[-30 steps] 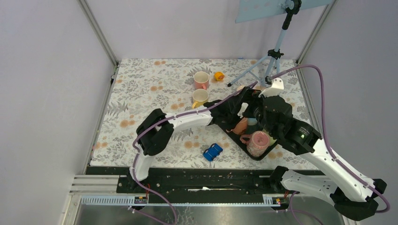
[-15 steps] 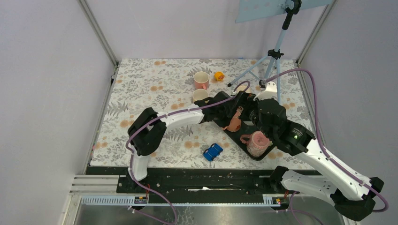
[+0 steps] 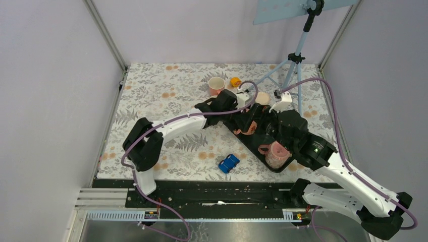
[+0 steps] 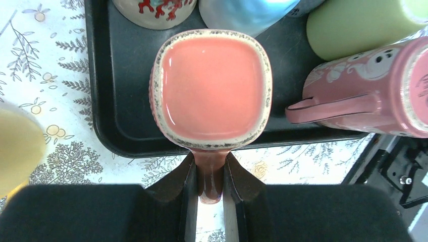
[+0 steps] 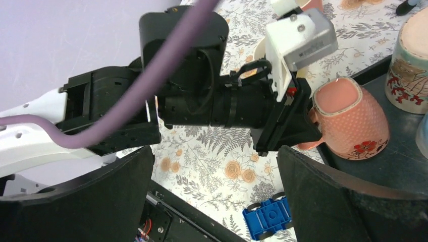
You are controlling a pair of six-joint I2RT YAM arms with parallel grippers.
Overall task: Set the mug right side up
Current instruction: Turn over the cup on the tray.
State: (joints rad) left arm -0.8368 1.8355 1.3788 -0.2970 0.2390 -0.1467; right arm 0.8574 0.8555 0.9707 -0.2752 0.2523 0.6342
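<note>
The floral-clothed table [image 3: 151, 101] carries a black tray [image 4: 121, 111] near its right front corner, and the tray is crowded with mugs. The right gripper [image 5: 214, 166] hangs beside it with jaws spread wide and empty, probably to leave room. The left gripper [image 4: 210, 174] is clenched on the handle of the coral mug [image 4: 214, 91]. The mug is tipped on its side at the tray's left edge, base toward the wrist. Held by the handle, it can likely be rolled upright.
</note>
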